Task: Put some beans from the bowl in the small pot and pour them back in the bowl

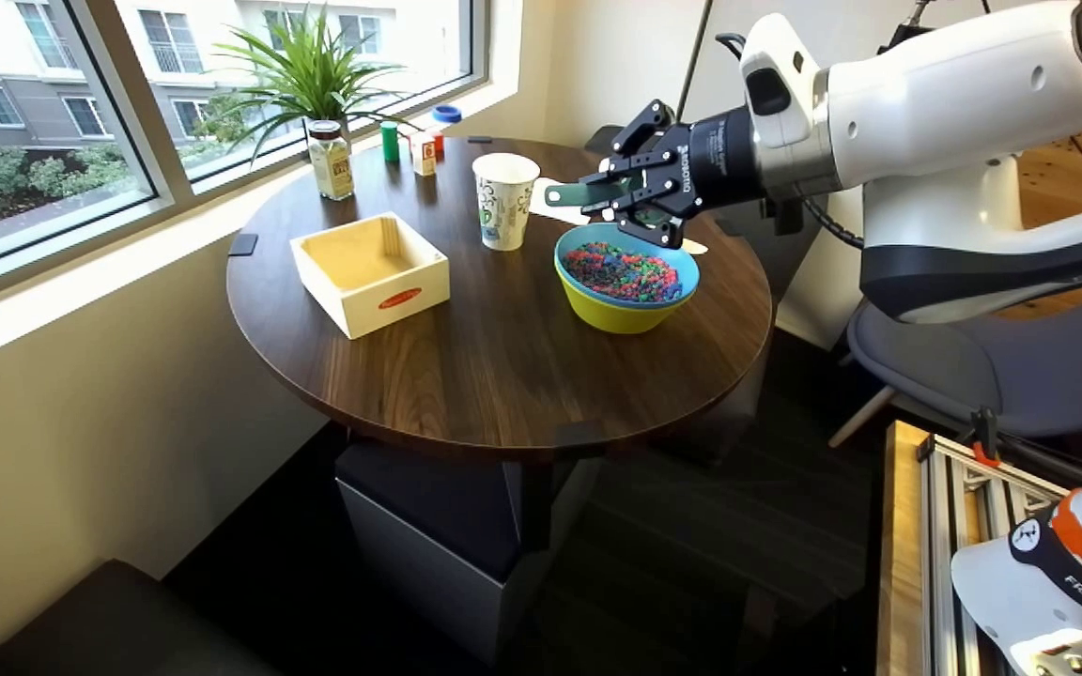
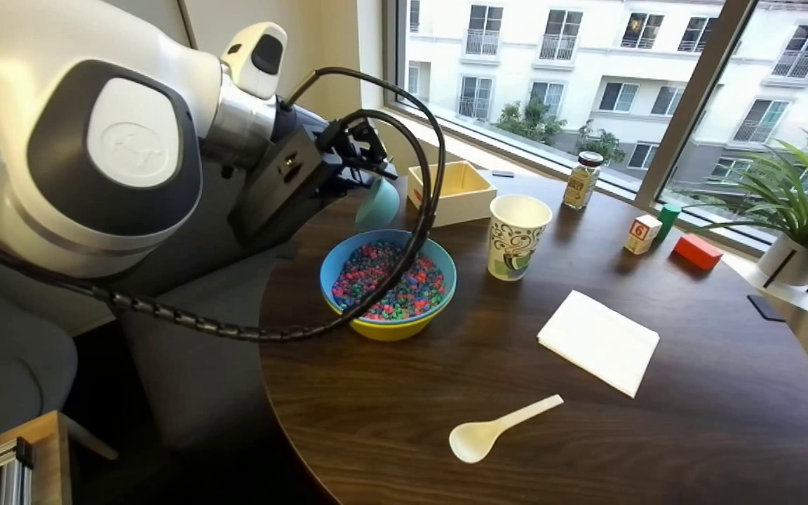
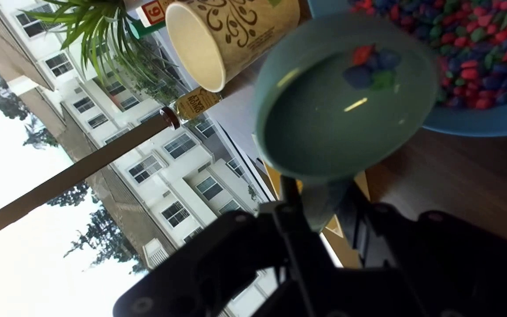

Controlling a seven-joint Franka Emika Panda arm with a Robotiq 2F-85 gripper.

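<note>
The bowl, yellow-green outside and blue inside, stands on the round table in both exterior views (image 1: 618,317) (image 2: 391,330), and its rim shows in the wrist view (image 3: 478,127). The multicoloured beans (image 1: 614,270) (image 2: 393,289) (image 3: 486,57) lie heaped in it. My gripper (image 1: 597,188) (image 3: 319,196) is shut on the handle of the small green pot (image 1: 564,195) (image 2: 378,205) (image 3: 332,127) and holds it above the bowl's edge. The pot looks tilted, its opening facing the wrist camera. A few beans (image 3: 370,66) are inside it. The gripper partly hides the pot in an exterior view.
The white patterned cup (image 1: 503,202) (image 2: 516,235) stands beside the bowl. The square yellow tray (image 1: 400,299) is further along. A spoon (image 2: 474,442), a folded napkin (image 2: 600,344), a spice jar (image 1: 332,161) and several blocks (image 2: 642,233) are on the table. The arm's cable (image 2: 404,273) loops past the bowl.
</note>
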